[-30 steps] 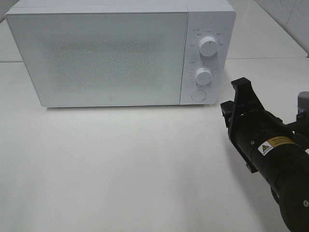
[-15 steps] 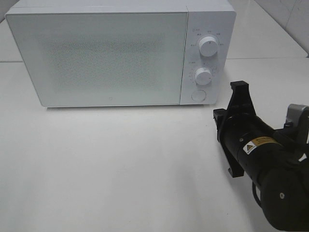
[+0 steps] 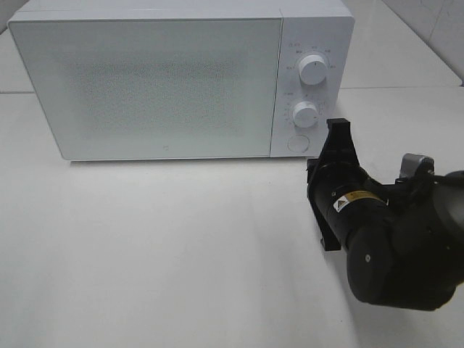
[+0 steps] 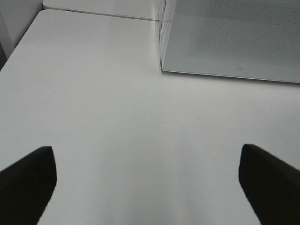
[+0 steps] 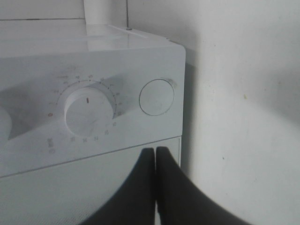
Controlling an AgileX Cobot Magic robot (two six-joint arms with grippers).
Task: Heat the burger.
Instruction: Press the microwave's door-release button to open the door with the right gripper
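Observation:
The burger is out of view in every frame. A white microwave (image 3: 159,80) stands at the back of the table with its door closed. My right gripper (image 3: 338,126) is shut with nothing between its fingers. It points at the microwave's control panel, just right of the round button (image 3: 297,143). In the right wrist view the shut gripper (image 5: 155,151) sits close in front of the panel, near the round button (image 5: 157,97) and the lower knob (image 5: 89,110). My left gripper (image 4: 145,154) is open over bare table, its dark fingers (image 4: 28,178) wide apart.
The panel carries an upper knob (image 3: 312,69) and a lower knob (image 3: 305,114). The white table (image 3: 181,246) spreads in front of the microwave. The microwave's front left corner (image 4: 164,65) shows in the left wrist view.
The right arm has swung left and forward, toward the microwave's lower right corner, and its fingers have closed fully. The microwave has not moved.

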